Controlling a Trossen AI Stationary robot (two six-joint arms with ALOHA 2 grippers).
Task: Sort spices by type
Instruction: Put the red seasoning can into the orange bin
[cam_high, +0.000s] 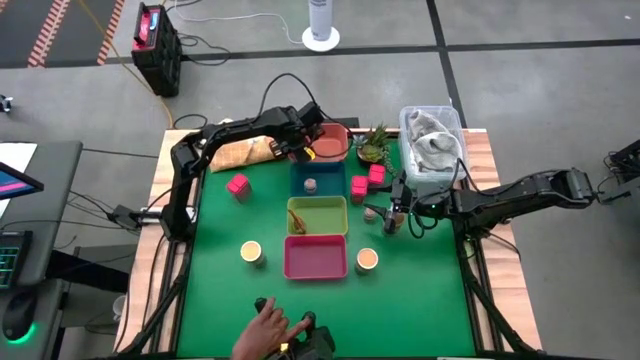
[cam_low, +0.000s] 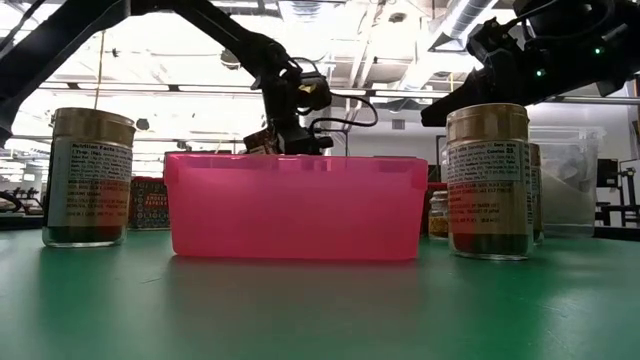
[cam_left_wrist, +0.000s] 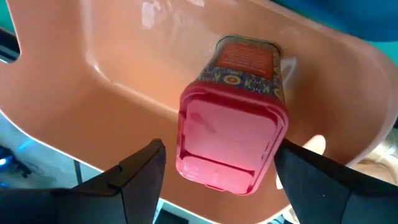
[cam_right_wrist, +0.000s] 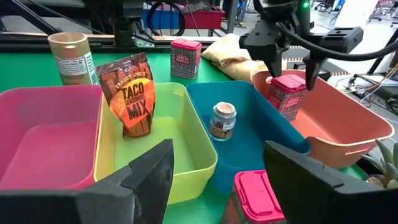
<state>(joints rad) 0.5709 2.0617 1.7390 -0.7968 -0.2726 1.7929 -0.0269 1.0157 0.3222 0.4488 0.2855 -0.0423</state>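
— Where is the left gripper (cam_right_wrist: 287, 62) working?

— Over the salmon tray (cam_high: 333, 143), at about twelve o'clock on the green table (cam_high: 215, 230). A magenta spice tin (cam_left_wrist: 231, 140) sits tilted in that tray, and the two dark fingers (cam_left_wrist: 142, 169) are spread to either side of it without pressing it.

— And the right gripper (cam_high: 397, 215)?

— At about three o'clock, raised well above the table, beside two more magenta tins (cam_high: 367, 180). Its fingers stand apart with nothing pinched between them; one of those tins (cam_right_wrist: 255, 198) lies just ahead of it.

— How do the trays sit?

— In a column down the middle: salmon at twelve, then the blue tray (cam_high: 318, 180) holding a small grey-topped shaker (cam_right_wrist: 222, 120), then the yellow-green tray (cam_high: 318, 215) with a taco seasoning packet (cam_right_wrist: 132, 90) leaning in it, then the pink tray (cam_high: 316, 257) toward six.

— The rest of the spices?

— A tan-lidded jar (cam_high: 251, 252) at eight o'clock beside the pink tray, another jar (cam_high: 367, 259) at its other side around four, and a lone magenta tin (cam_high: 238, 184) at ten. A person's hand (cam_high: 268, 325) shows at six.
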